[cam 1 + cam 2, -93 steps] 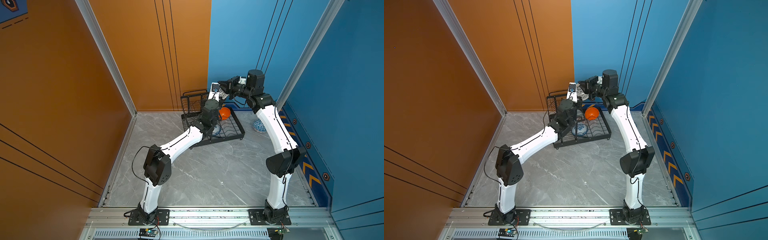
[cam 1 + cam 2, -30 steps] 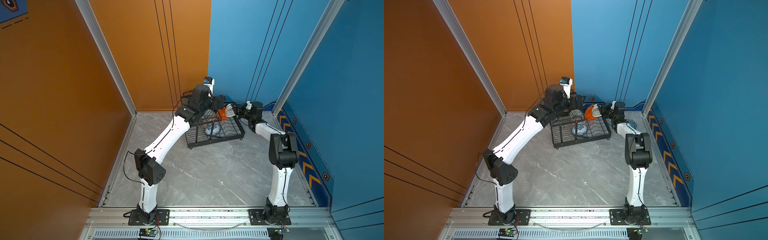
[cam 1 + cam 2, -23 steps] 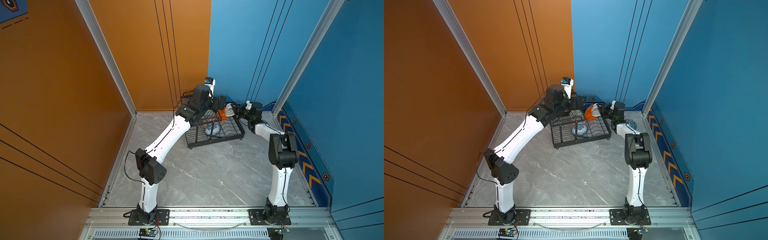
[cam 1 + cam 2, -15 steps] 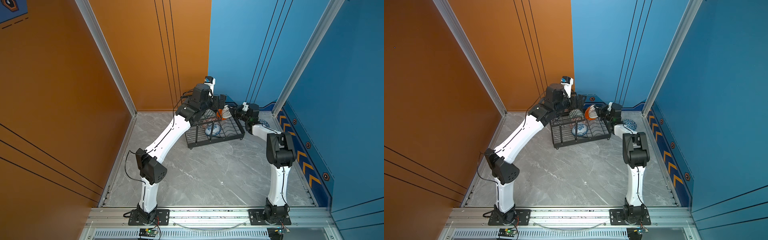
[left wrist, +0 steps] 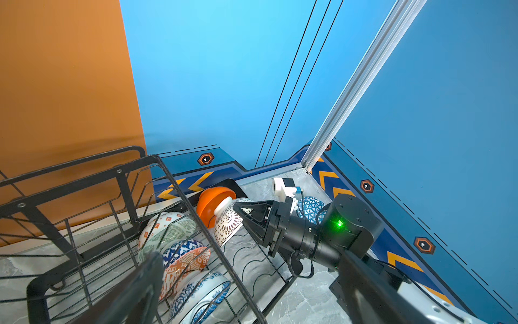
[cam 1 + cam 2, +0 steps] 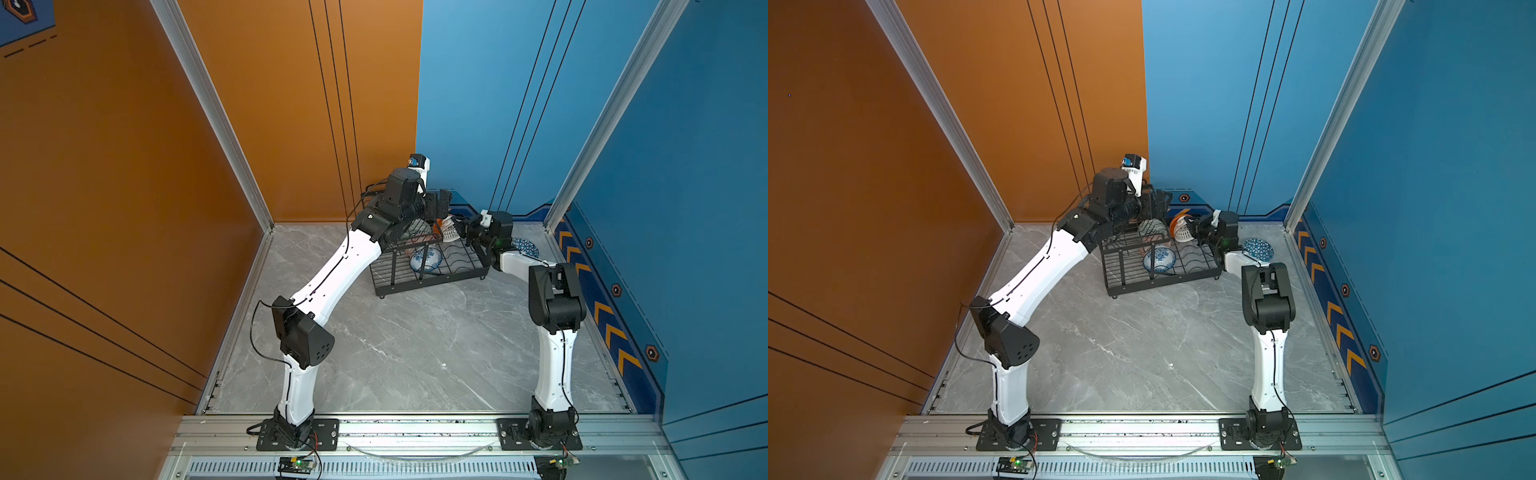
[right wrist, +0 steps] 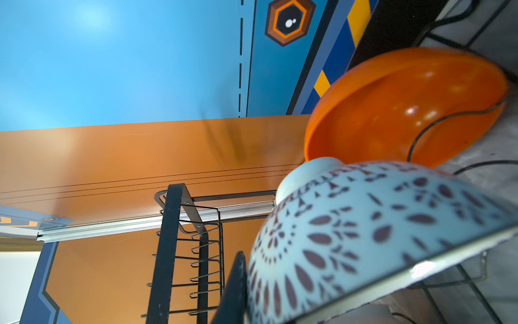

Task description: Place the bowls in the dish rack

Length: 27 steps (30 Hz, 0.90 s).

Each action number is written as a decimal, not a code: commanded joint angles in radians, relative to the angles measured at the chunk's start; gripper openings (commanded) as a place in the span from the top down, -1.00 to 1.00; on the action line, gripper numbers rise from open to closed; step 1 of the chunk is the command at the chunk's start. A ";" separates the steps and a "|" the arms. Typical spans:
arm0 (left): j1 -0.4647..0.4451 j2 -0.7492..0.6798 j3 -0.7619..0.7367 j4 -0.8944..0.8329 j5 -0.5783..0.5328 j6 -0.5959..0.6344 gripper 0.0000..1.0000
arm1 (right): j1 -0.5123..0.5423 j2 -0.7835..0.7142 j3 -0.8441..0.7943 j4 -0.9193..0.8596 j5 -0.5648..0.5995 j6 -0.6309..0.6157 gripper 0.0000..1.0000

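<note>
1. White-and-black lattice bowl (image 5: 228, 224) is what my right gripper (image 5: 248, 214) pinches by the rim. The jaws are pressed together on it, and 1 finger (image 7: 235, 289) lies against its outer wall.
2. That bowl is tilted on edge over the far right end of the dish rack (image 6: 415, 284). Its foot is turned toward the plain orange bowl (image 5: 213, 200) just behind it, and I cannot tell whether the 2 touch.
3. My left gripper (image 6: 439, 205) hovers above the rack's raised tier with its jaws spread wide, holding nothing. It is near the lattice bowl but apart from it.
4. 3 more bowls stand on edge in a row inside the rack. They are the pale green patterned bowl (image 5: 173, 230), the orange-white bowl (image 5: 190, 262) and the blue-white floral bowl (image 5: 204, 291), with the floral one at the near end of the row.
5. Outside the rack, the blue-white triangle bowl (image 6: 1258, 248) sits on the grey marble floor (image 6: 415, 353). It is just beside my right arm and close to the blue wall.
</note>
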 commanded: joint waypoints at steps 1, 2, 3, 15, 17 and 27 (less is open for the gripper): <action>0.007 0.019 0.019 -0.035 -0.001 -0.002 -0.96 | 0.007 0.012 0.012 0.054 -0.015 -0.005 1.00; 0.007 0.019 0.019 -0.036 -0.001 -0.003 -0.96 | 0.008 0.015 0.010 0.060 -0.014 -0.005 1.00; 0.007 0.018 0.019 -0.036 -0.001 -0.003 -0.96 | 0.009 0.019 0.009 0.070 -0.011 -0.001 1.00; 0.015 0.000 0.005 -0.055 0.006 0.005 -0.96 | 0.015 0.067 -0.007 0.193 0.021 0.054 1.00; 0.016 -0.002 0.004 -0.057 0.006 0.008 -0.96 | 0.015 0.074 -0.007 0.207 0.026 0.060 1.00; 0.017 -0.003 0.004 -0.060 0.008 0.007 -0.96 | 0.015 0.093 -0.033 0.232 0.033 0.049 1.00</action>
